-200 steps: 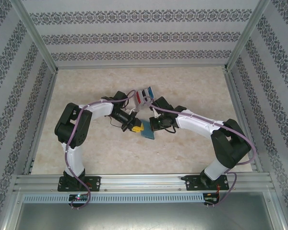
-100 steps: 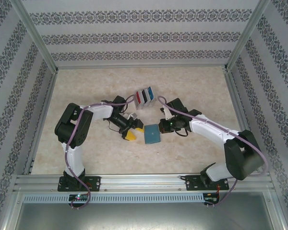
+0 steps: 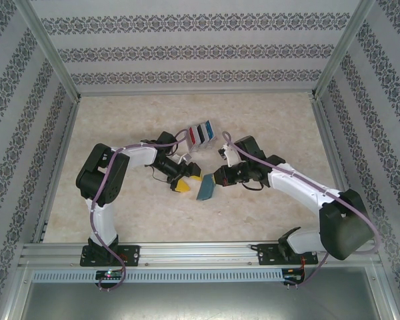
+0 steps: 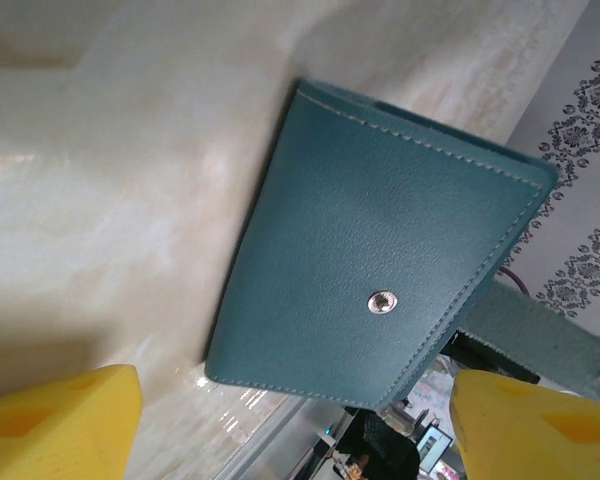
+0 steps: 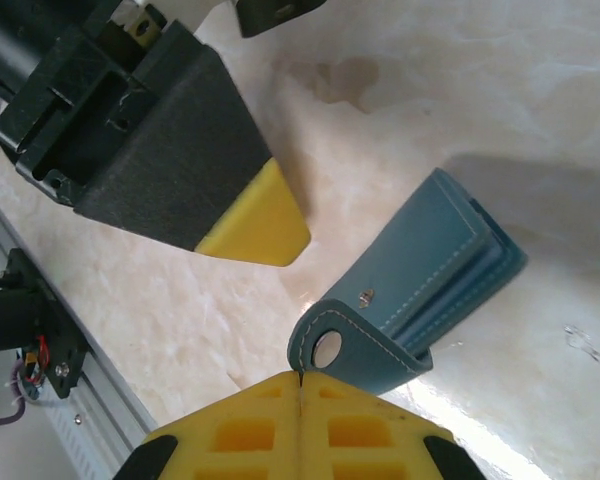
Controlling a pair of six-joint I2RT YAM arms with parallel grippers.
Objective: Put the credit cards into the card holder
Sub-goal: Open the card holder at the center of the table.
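Right gripper (image 5: 300, 384) pinches snap strap (image 5: 330, 345) of teal-blue leather folding card holder (image 4: 380, 270); left gripper (image 3: 189, 183) fingers spread beside it. Peel flap gently; brace holder against sliding.

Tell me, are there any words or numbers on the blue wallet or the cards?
None can be read.
The card holder is plain teal with just a metal snap.
The credit cards, seen from the top camera, are too small to show any print.

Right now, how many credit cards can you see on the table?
3: red card, black card and blue card, standing side by side in the pale grey rack. More may be hidden between them.
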